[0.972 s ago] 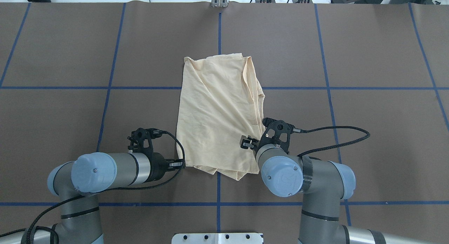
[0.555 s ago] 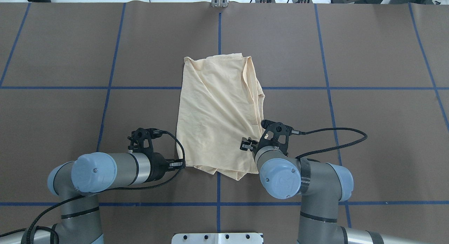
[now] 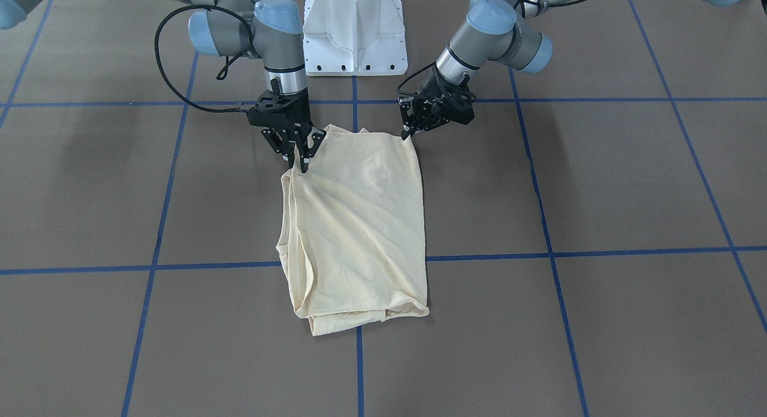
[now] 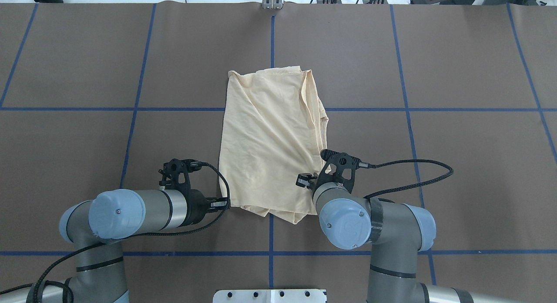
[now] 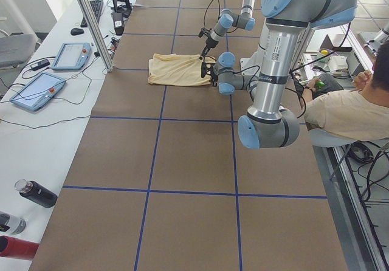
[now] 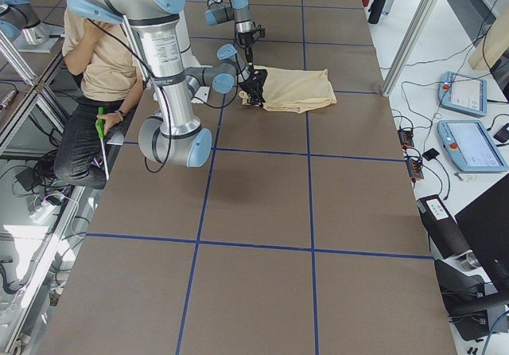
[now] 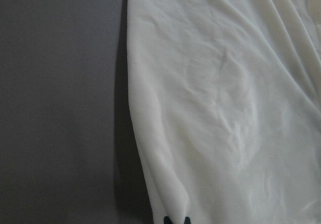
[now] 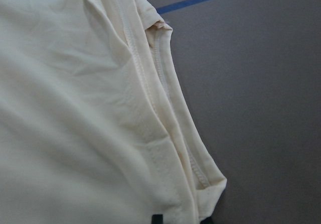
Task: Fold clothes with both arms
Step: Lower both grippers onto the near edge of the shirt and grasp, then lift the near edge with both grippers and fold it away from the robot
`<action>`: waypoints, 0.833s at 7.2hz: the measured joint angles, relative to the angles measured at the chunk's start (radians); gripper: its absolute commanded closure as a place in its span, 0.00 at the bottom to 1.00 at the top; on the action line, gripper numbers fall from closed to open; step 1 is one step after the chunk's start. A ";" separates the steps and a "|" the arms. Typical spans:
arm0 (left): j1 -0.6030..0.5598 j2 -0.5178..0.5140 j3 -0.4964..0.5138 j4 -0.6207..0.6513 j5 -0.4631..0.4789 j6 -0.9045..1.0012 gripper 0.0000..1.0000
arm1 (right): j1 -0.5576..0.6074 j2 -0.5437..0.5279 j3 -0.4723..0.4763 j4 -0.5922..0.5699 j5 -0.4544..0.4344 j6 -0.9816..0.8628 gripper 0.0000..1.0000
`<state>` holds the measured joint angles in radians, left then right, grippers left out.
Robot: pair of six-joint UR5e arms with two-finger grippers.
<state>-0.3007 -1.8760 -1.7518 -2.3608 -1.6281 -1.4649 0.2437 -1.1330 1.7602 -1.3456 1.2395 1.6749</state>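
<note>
Near edge: left black two-finger tool (image 4: 223, 203) pinched narrow on the near-left corner of pale cream-yellow thin folded shirt (image 4: 270, 137). Just across, right black two-finger tool (image 3: 298, 161) partly spread, straddling the shirt's near-right side edge. Shirt lies flat mid brown counter with blue tape grid (image 4: 457, 68). Counter surface runs wide on both sides and beyond the far hem.

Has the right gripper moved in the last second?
Yes, the right gripper has crept slightly closer to the centre blue tape line in the overhead view.
</note>
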 measured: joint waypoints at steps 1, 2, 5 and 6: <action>0.000 0.000 0.000 0.000 0.000 0.000 1.00 | 0.000 0.000 0.002 0.000 0.000 0.000 1.00; 0.000 0.000 0.000 0.000 0.000 0.000 1.00 | 0.000 0.000 0.004 0.000 0.000 0.000 1.00; -0.003 0.005 -0.029 0.000 -0.001 0.000 1.00 | -0.001 -0.012 0.057 0.000 0.005 -0.002 1.00; -0.003 0.024 -0.075 0.000 -0.002 -0.001 1.00 | -0.009 -0.030 0.106 -0.003 0.009 -0.002 1.00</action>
<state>-0.3037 -1.8518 -1.8265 -2.3609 -1.6298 -1.4657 0.2348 -1.1628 1.8664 -1.3482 1.2481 1.6725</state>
